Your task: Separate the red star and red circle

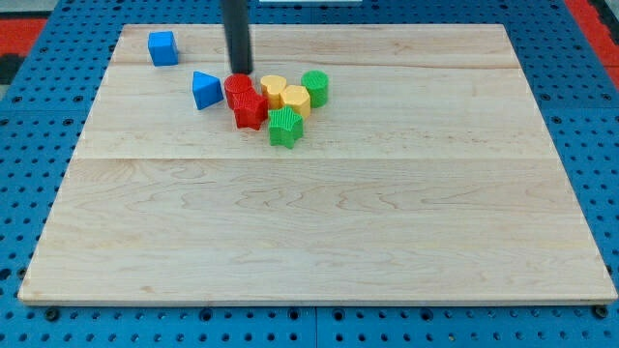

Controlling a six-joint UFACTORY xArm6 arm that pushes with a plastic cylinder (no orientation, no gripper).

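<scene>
- Green star block (284,127) sits nearest, touching the red star block (250,109).
- Red circle block (237,87) touches that star.
- My tip (240,73) meets the circle's far edge.
- No claw: bare rod.

Straight dark, seemingly matte rod (237,39)
</scene>
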